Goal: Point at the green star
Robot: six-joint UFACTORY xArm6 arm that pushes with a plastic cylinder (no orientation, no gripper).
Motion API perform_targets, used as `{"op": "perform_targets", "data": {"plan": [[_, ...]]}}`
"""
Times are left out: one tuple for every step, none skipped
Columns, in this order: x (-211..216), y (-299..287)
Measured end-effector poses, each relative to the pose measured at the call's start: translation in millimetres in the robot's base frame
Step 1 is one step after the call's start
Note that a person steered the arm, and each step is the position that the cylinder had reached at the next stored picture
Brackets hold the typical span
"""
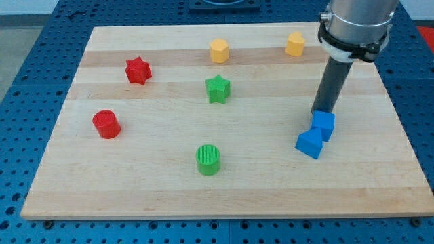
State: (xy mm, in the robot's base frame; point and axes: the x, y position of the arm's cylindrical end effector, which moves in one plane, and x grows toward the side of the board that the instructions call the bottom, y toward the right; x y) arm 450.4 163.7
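My tip (321, 112) is seen at the view's right, touching the upper of two blue blocks (323, 125); no grasping tool is in view, so its state cannot be told; the green star (218, 89) lies well apart, near the tabletop's (135, 176) middle; no containers appear.

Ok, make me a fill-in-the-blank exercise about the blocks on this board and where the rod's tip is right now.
1. My tip sits just above the two ____ blocks at the view's right.
2. The green star lies directly below the left ____ block.
3. The green cylinder is nearer the view's ____ edge than the green star is.
4. The red star lies to the view's ____ of the green star.

Missing words: blue; yellow; bottom; left
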Motion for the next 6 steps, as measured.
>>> {"op": "perform_targets", "data": {"plan": [[-6, 0], [-39, 0], [-70, -5], [-102, -32], [-112, -85], [-110, -144]]}}
